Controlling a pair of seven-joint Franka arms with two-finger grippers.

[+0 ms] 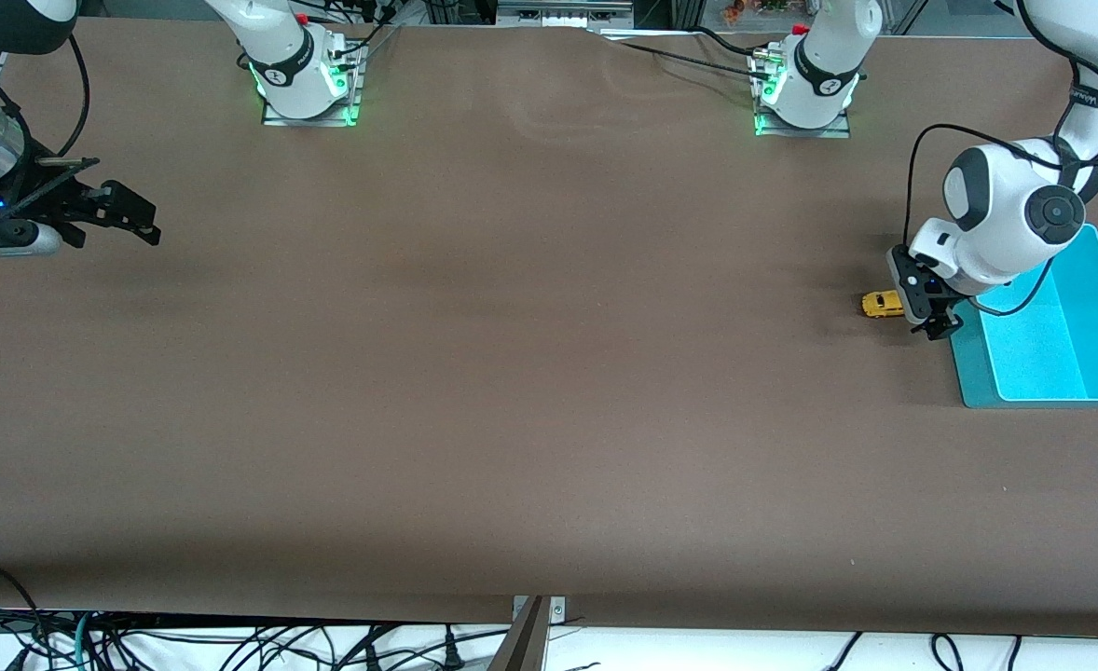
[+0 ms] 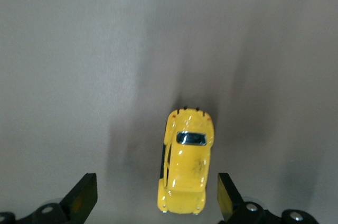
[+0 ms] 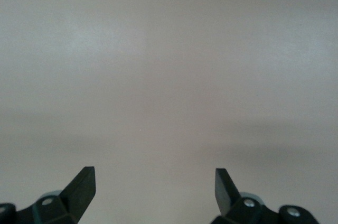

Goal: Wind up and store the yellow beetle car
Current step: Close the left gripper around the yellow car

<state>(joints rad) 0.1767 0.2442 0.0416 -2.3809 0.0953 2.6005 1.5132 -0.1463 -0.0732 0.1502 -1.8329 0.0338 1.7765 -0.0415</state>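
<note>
The yellow beetle car (image 1: 883,304) stands on the brown table at the left arm's end, beside the teal bin (image 1: 973,362). My left gripper (image 1: 937,324) is open and low at the car. In the left wrist view the car (image 2: 186,168) lies partly between the open fingers, its end close to one finger (image 2: 226,196) and well apart from the other. My left gripper (image 2: 156,193) holds nothing. My right gripper (image 1: 139,222) is open and empty over bare table at the right arm's end, and its wrist view (image 3: 155,188) shows only table.
The open teal bin is empty and sits at the table's edge at the left arm's end. The two arm bases (image 1: 307,84) (image 1: 805,93) stand along the table's edge farthest from the front camera. Cables hang below the nearest edge.
</note>
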